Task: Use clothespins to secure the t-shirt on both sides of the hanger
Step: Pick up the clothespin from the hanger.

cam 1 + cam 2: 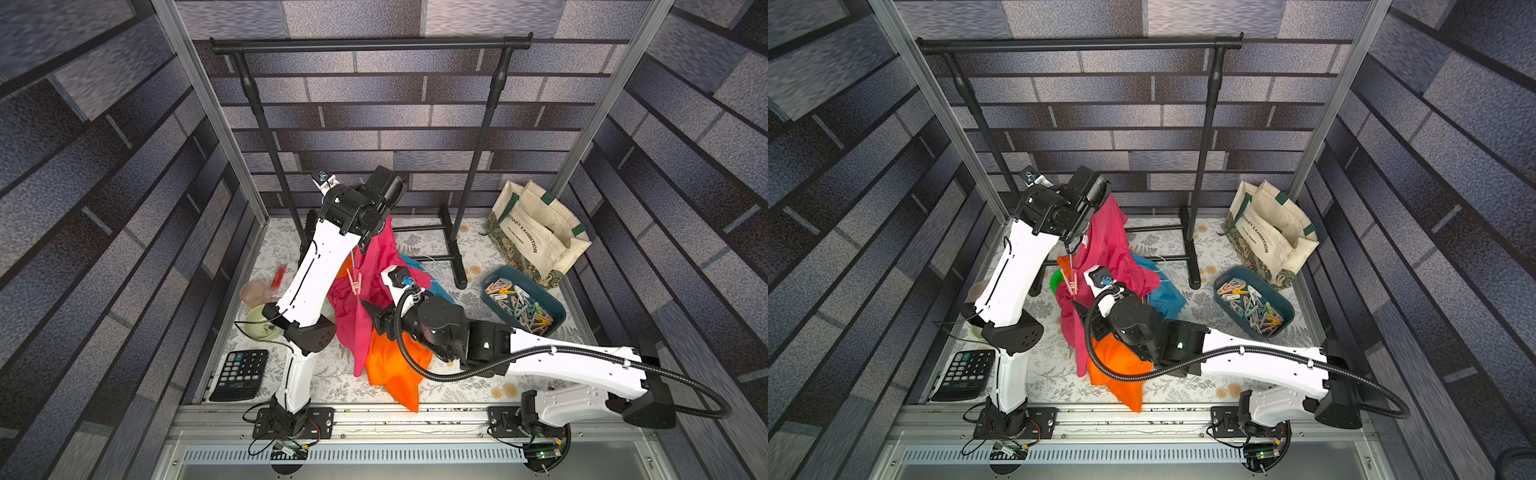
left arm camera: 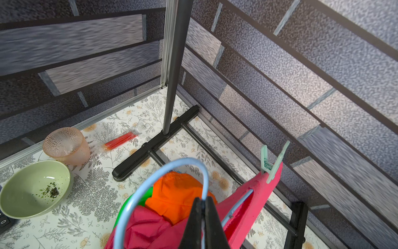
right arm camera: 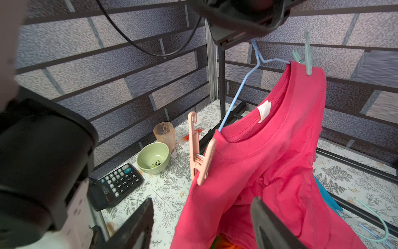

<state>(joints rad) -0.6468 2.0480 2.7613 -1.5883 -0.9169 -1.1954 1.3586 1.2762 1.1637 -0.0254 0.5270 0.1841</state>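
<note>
The pink t-shirt (image 3: pixel 269 151) hangs on a thin blue hanger (image 3: pixel 238 97), held in the air left of the counter's middle above a heap of orange cloth (image 1: pixel 395 370). The left gripper (image 2: pixel 202 201) has its jaws pinched tight on the hanger's wire just below the hook. The right gripper (image 3: pixel 201 200) sits just below the near shoulder with its jaws wide, holding nothing, one on either side of the cloth.

The hanger's long axis slopes steeply, with the far shoulder high and the near shoulder low. A mint clothespin (image 3: pixel 308 58) bites the high shoulder, handles up. A pink clothespin (image 3: pixel 199 155) sits on the low one, its long axis near upright, hook end up and mouth down. Spare clothespins (image 1: pixel 521 305) lie in a teal tub (image 1: pixel 559 318) at the right.

Risks, as I judge them:
- Whether the pink peg grips the wire or only cloth cannot be told. If only cloth, the shirt could slide down the slope.
- The wide jaws could snag the fabric or knock the peg as they draw away.
- The thin wire may swivel in the left grip
</note>
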